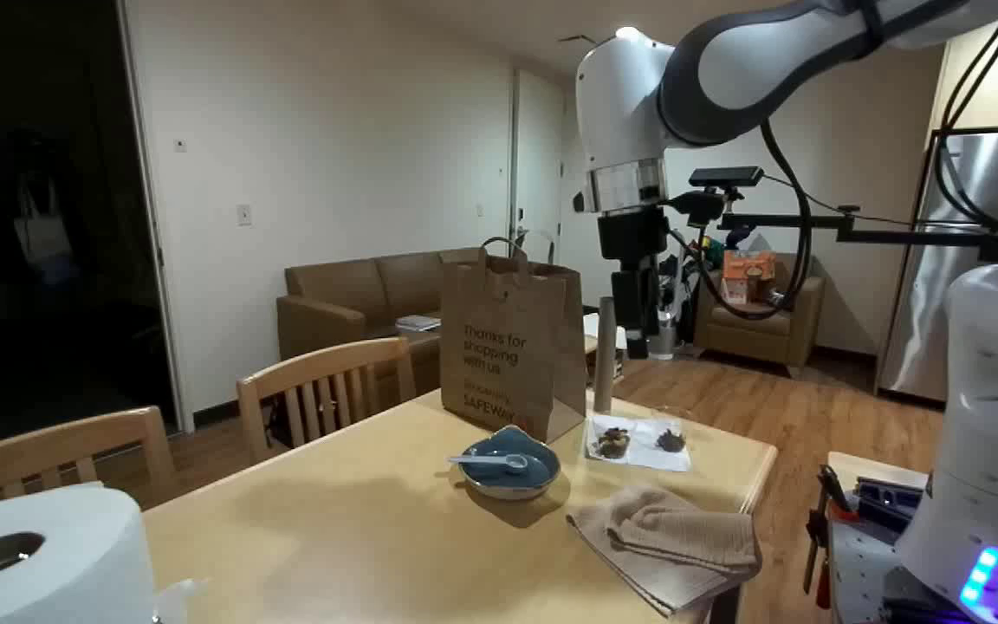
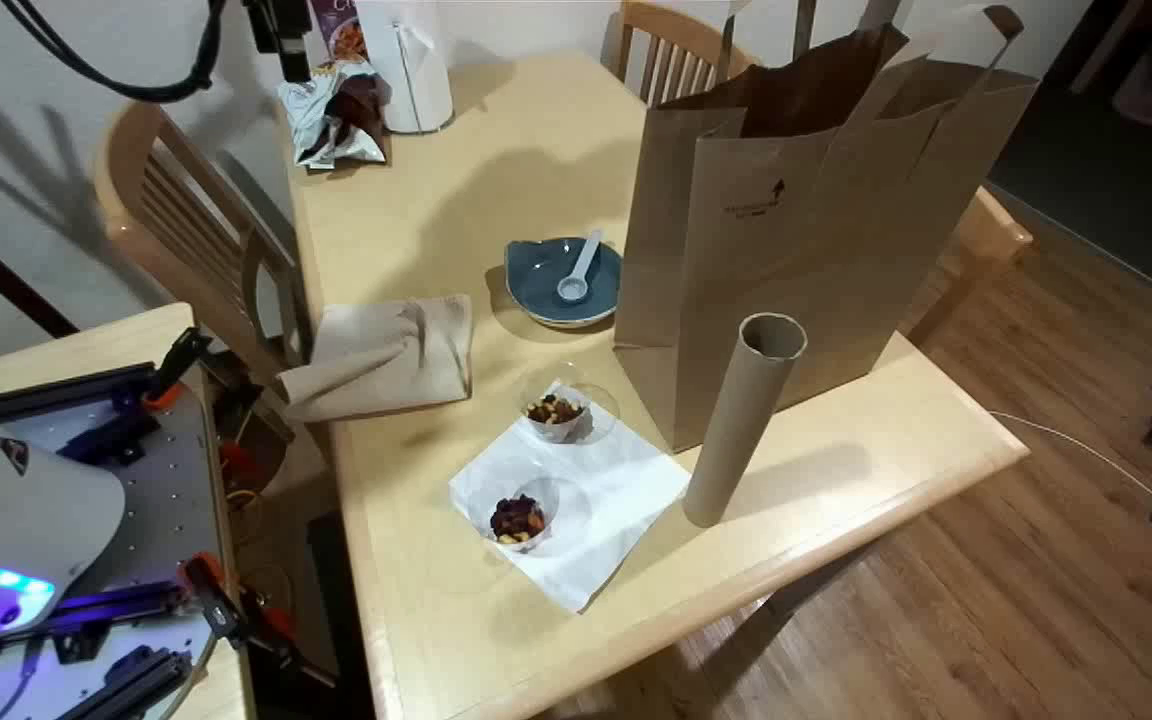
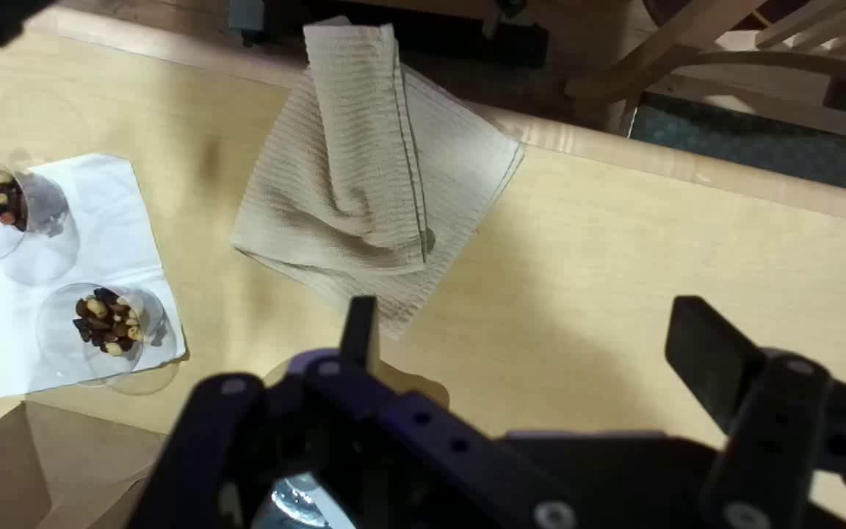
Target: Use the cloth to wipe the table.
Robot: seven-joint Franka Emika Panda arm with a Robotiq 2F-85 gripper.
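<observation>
The cloth, a rumpled beige rag with fine ribs, lies loosely folded on the pale wooden table. Part of it reaches over the table's edge, as the cloth also shows in an exterior view. Above the tabletop hangs my gripper, well clear of the surface. In the wrist view my gripper is open, its black fingers wide apart with only bare table seen between them. The cloth lies beyond the left finger there, and the nearest corner of it appears just past that fingertip.
A blue bowl with a spoon sits near the cloth. A tall paper bag, a cardboard tube and a white napkin with two cups of nuts share that end. A paper-towel roll stands farther along.
</observation>
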